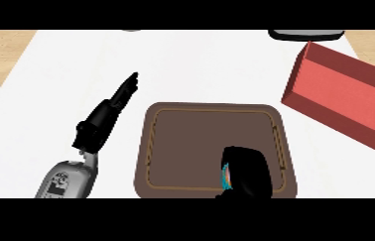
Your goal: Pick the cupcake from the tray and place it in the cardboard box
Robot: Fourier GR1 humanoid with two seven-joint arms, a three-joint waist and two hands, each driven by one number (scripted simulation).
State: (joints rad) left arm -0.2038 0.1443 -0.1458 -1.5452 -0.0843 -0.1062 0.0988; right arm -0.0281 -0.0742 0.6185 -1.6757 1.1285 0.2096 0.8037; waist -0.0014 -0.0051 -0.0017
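A dark brown tray (183, 136) lies on the white counter at the view's lower middle. Over its near right corner my right hand (249, 173) is curled round a small thing showing cyan and orange, the cupcake (226, 177), which it mostly hides. The red box (337, 93) stands to the right of the tray, tilted, running to the view's right edge. My left hand (110, 111) rests open left of the tray, fingers straight and pointing away, holding nothing.
A light grey, flat object with a black rim (306, 34) sits at the counter's far edge behind the box. A small grey item (130, 30) shows at the far edge, upper middle. Wooden floor shows at both upper corners.
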